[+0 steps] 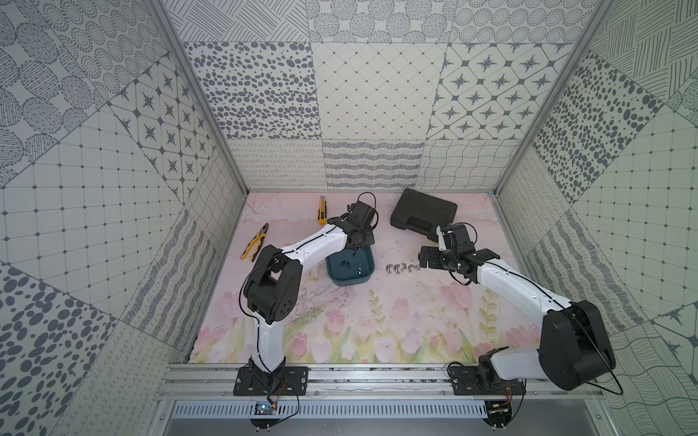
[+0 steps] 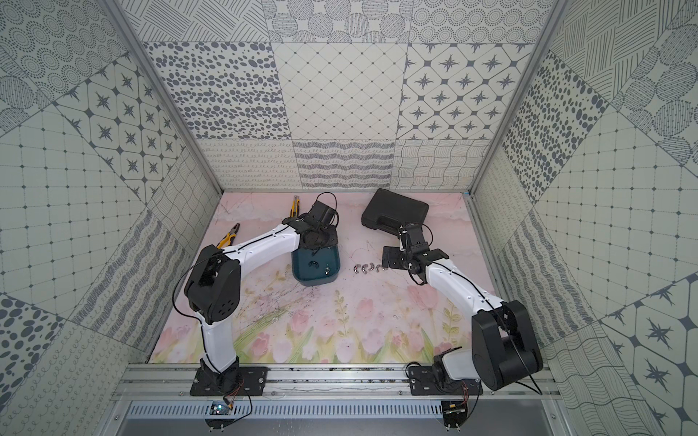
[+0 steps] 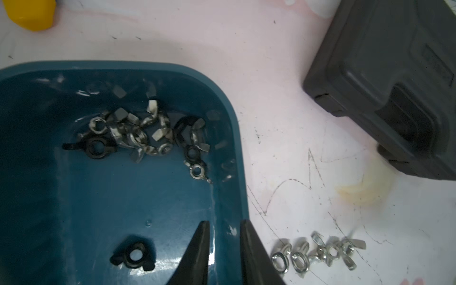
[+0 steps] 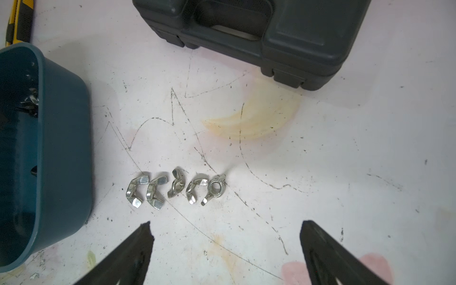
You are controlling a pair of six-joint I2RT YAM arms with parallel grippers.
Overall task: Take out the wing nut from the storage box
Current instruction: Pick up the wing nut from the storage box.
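The dark teal storage box [image 1: 351, 280] sits mid-table in both top views. Inside it, several silver and black wing nuts [image 3: 138, 133] are heaped at one end, and a single black wing nut [image 3: 134, 256] lies apart on the floor. My left gripper [image 3: 224, 223] hovers over the box's side wall [image 3: 232, 118], part open. Several silver wing nuts [image 4: 175, 188] lie in a row on the mat just right of the box. My right gripper [image 4: 225, 223] hovers over the mat beside that row, open and empty.
A black hard-shell case [image 1: 423, 215] lies at the back right, close behind the right wrist. Yellow-handled pliers [image 1: 255, 241] and a yellow utility knife [image 1: 321, 210] lie at the back left. Patterned walls enclose three sides of the flowered mat [image 1: 377, 321].
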